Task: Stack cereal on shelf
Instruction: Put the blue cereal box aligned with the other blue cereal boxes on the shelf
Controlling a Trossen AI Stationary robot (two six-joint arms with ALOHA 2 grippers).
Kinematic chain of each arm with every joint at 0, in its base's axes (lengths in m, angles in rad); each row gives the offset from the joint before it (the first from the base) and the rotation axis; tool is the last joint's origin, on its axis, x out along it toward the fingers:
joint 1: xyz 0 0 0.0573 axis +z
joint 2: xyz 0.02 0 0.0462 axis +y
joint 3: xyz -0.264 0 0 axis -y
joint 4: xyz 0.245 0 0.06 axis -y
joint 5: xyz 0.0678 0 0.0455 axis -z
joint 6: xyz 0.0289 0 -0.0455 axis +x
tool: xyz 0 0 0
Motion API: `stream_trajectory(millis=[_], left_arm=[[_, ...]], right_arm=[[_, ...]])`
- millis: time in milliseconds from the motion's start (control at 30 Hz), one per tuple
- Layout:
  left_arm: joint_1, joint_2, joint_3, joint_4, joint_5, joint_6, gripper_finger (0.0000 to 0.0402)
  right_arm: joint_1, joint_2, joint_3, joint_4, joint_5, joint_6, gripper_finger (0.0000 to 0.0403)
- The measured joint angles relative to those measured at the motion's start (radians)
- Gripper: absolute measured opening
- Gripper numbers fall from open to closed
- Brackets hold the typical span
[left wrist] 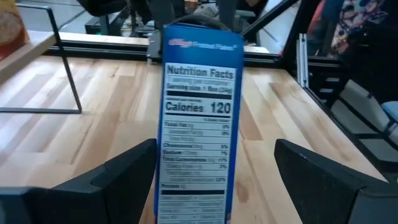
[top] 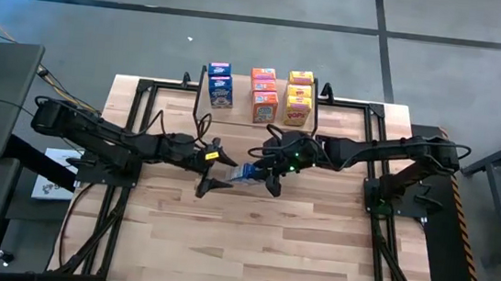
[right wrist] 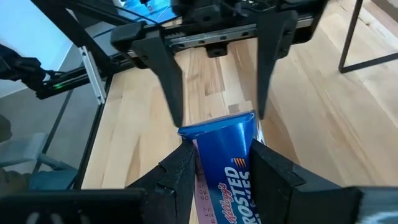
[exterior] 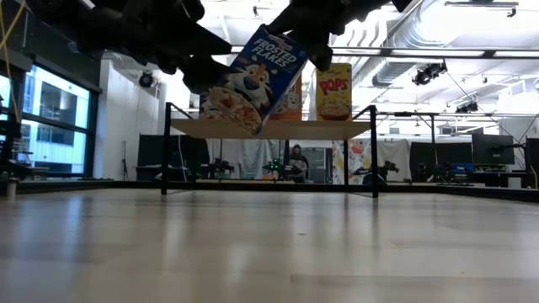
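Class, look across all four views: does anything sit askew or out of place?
Yes: the blue cereal box hangs tilted in mid-air above the table, pinched by the right gripper, while the open left gripper straddles it without touching.

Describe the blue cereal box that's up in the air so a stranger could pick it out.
Find the low light-wood shelf at the table's far edge; its boxes stand upright. Nearer mid-table, the right gripper jaws hold a tilted blue cardboard Frosted Flakes box off the wood, the open left gripper facing it.

High view looks straight down over the whole worktop (top: 250,242), low view sits at its near edge facing level toward the shelf (exterior: 269,128), both wrist views face each other up close, sharing the blue cereal box (left wrist: 198,124).
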Motion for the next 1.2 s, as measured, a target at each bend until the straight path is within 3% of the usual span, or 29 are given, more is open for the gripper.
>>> stream_trajectory(millis=[300,767,1200], left_arm=[[0.0,0.0,0.0,0.001,-0.05,-0.004,0.0317],[0.001,0.0,0.0,0.001,-0.021,-0.009,0.0314],[0.001,0.0,0.0,0.001,-0.018,-0.009,0.0231]], right_arm=[[0.0,0.0,0.0,0.041,-0.008,0.003,0.0119],[0.0,0.0,0.0,0.084,-0.009,0.007,0.0119],[0.0,0.0,0.0,0.084,-0.011,0.007,0.0119]])
